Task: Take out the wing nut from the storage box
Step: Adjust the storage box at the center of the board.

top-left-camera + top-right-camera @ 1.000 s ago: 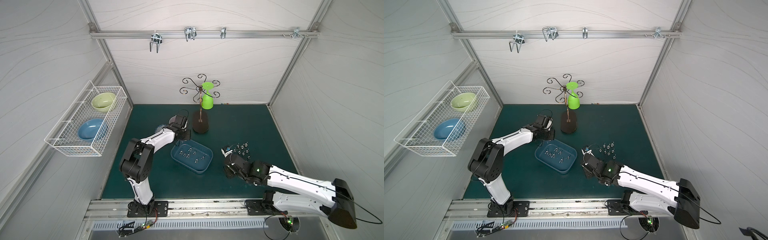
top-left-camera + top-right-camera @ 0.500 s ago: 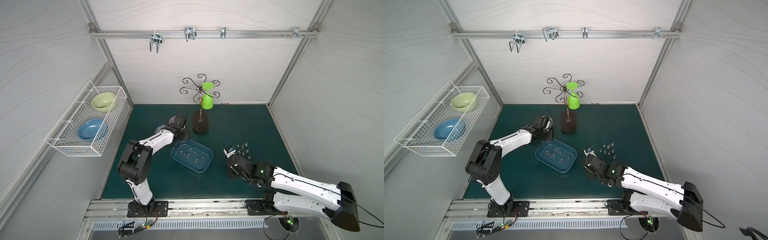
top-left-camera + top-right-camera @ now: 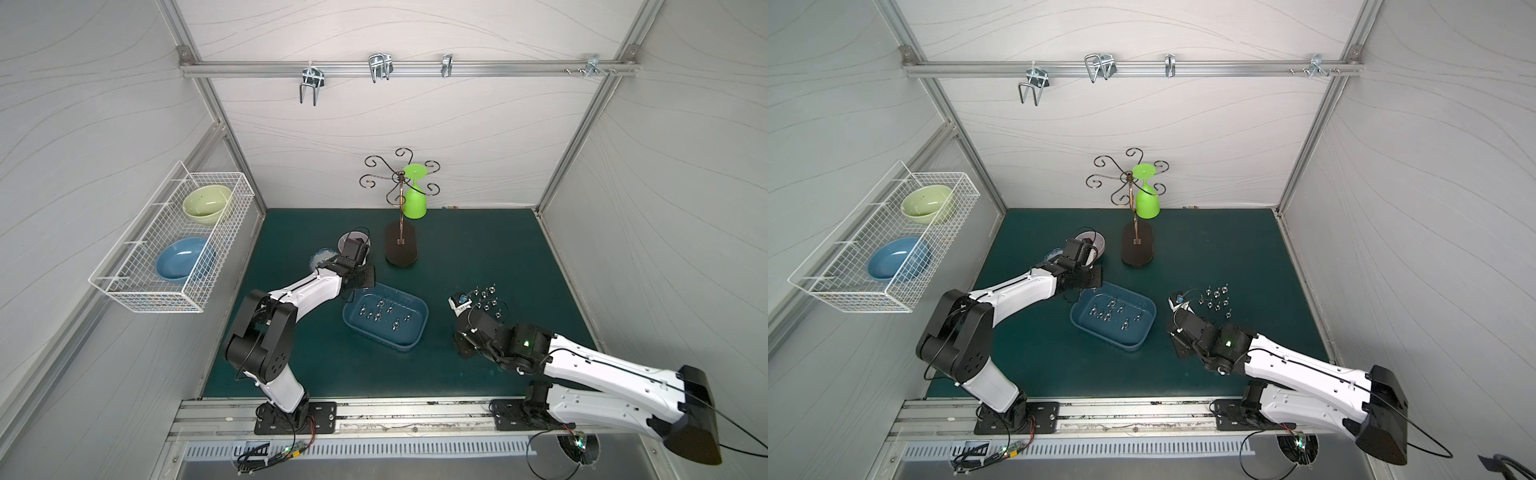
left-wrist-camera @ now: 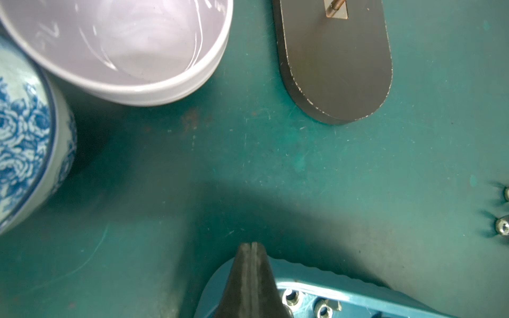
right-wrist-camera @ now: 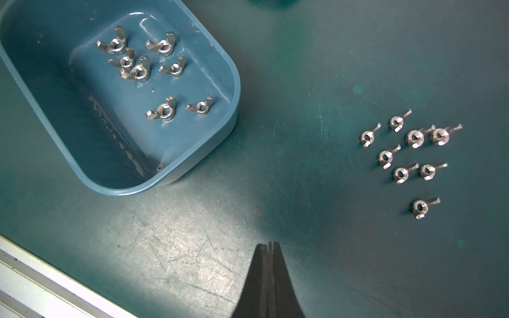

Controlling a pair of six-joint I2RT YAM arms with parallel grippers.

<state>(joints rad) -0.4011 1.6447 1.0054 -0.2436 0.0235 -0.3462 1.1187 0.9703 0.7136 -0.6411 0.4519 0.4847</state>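
Dark green matting covers the bench (image 3: 478, 249) inside a white-walled cell. To the left of the right gripper (image 5: 269, 245), which is clenched on nothing with its jaws pressed together, sits the storage box (image 5: 237, 90). It is open-topped and holds seven wing nuts (image 5: 139, 72) lying flat on its floor, and it probably lies between the arms so either can reach in. Ahead of that gripper, well apart from the box, eight loose nuts (image 5: 414, 137) cluster on the mat, seemingly a drop spot. The left gripper (image 4: 252, 246), likewise clenched and empty, hangs at the box's nearest corner, perhaps to steady it; contact is unclear. Beyond it stand a white bowl (image 4: 124, 55), a patterned bowl (image 4: 24, 137) and a rack base (image 4: 336, 60). None blocks the box, though its wall may hamper a low approach.
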